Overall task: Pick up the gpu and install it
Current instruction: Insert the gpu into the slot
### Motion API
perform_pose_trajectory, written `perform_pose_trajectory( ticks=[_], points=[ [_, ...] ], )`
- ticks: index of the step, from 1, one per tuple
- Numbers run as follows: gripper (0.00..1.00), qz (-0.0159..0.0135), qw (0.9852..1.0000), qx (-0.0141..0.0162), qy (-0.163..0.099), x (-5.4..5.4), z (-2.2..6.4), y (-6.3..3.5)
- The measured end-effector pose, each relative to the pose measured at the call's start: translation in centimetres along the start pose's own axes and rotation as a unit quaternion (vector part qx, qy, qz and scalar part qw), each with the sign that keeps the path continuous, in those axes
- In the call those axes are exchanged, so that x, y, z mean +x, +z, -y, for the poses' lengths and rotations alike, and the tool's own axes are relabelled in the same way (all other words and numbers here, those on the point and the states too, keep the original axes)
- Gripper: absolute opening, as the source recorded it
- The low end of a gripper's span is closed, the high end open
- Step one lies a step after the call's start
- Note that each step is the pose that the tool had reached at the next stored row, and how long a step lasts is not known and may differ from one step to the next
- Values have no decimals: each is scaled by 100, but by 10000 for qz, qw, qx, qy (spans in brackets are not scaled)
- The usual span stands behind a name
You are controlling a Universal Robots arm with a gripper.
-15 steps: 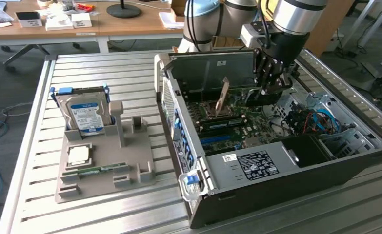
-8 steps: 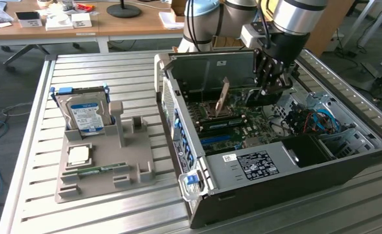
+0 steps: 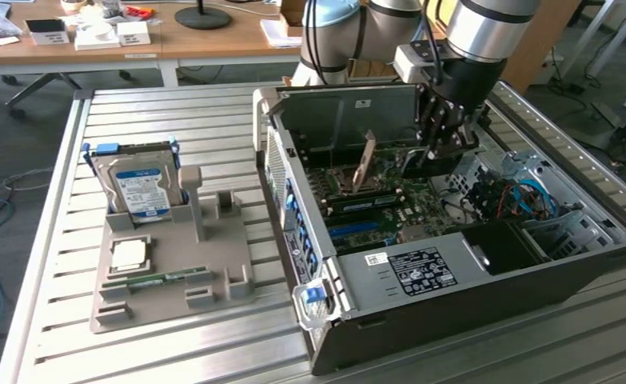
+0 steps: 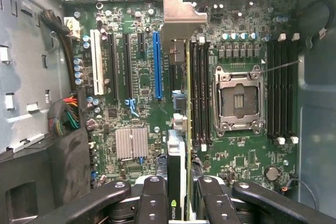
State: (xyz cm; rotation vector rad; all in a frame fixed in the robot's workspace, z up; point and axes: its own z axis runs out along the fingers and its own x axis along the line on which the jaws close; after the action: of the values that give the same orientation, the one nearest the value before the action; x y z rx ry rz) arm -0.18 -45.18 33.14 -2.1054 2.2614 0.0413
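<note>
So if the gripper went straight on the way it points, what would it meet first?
Probably the motherboard: the gripper points down at it, and the gpu between its fingers would touch first, near the blue slot. Depth is unclear.

Only mark I can make out: a small swirl logo (image 4: 173,206) on the gpu (image 4: 177,156) edge, with the letters "NVID" legible beside it. Blue-white label (image 3: 140,192) on the hard drive (image 3: 131,164) and black-white label (image 3: 420,272) on the computer case (image 3: 452,328) carry print too small to read.
</note>
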Motion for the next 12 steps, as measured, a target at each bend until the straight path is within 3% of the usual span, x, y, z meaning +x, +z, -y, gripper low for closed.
perform_pose_trajectory(
  ticks=[12],
  points=[
    [27,0,10000,0,0,0,-1,3]
  ],
)
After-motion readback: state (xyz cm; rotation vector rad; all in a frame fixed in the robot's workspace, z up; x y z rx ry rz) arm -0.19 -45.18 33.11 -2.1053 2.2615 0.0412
